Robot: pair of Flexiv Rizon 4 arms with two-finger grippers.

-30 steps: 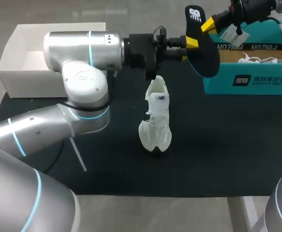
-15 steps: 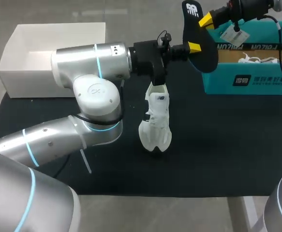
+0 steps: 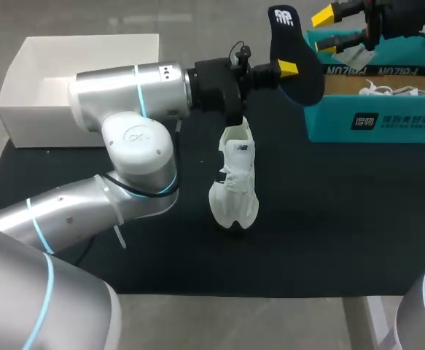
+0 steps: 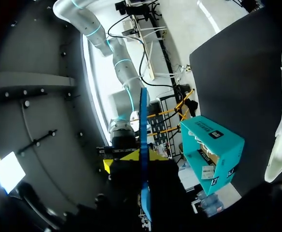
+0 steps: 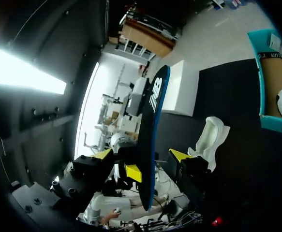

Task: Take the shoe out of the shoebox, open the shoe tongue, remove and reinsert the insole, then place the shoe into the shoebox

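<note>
Black mat [image 3: 343,219] covers the table, the white shoe [image 3: 235,182] lying flat near its middle. Above it the left arm [image 3: 125,87] lies level, the left gripper [image 3: 288,69] clamped on the dark insole [image 3: 303,80], which hides its far finger. The right gripper [image 3: 327,28] hovers with fingers spread, clear of the insole, over the teal shoebox [image 3: 372,124], which is cut off at the edge

- Black mat [image 3: 343,219]: covers the table in front of me.
- White shoe [image 3: 235,182]: I see it mid-mat, apart from both boxes.
- Teal shoebox [image 3: 376,120]: on the mat's far right, open on top.
- White box [image 3: 37,127]: open, at the far left corner, overhanging the mat's edge.
</note>
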